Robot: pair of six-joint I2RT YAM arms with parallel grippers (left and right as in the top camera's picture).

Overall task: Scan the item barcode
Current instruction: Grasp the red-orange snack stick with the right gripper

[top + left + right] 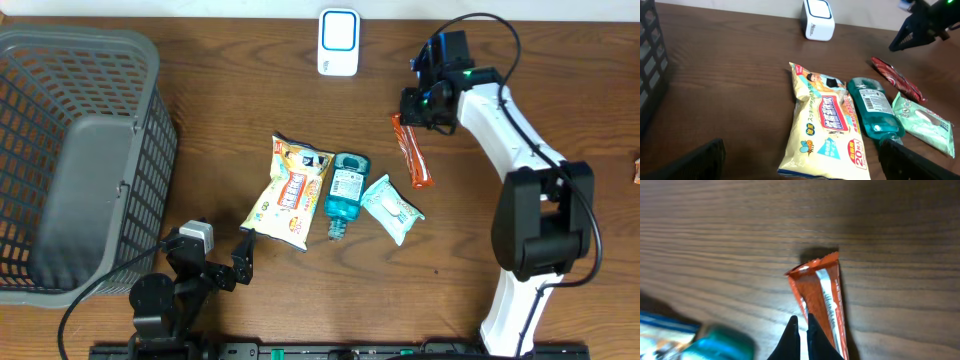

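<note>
Lying on the table [250,80], right of the mouthwash bottle [346,190], the orange snack wrapper [413,152] seems light, thin and slippery, so the right gripper [802,318], clenched over it, should pinch its crimped end.

- one grey basket [155,150]
- one white scanner [338,42]
- one orange snack bar [413,152]
- one yellow wipes pack [288,192]
- one teal bottle [346,192]
- one pale green wipes pouch [392,208]
</note>
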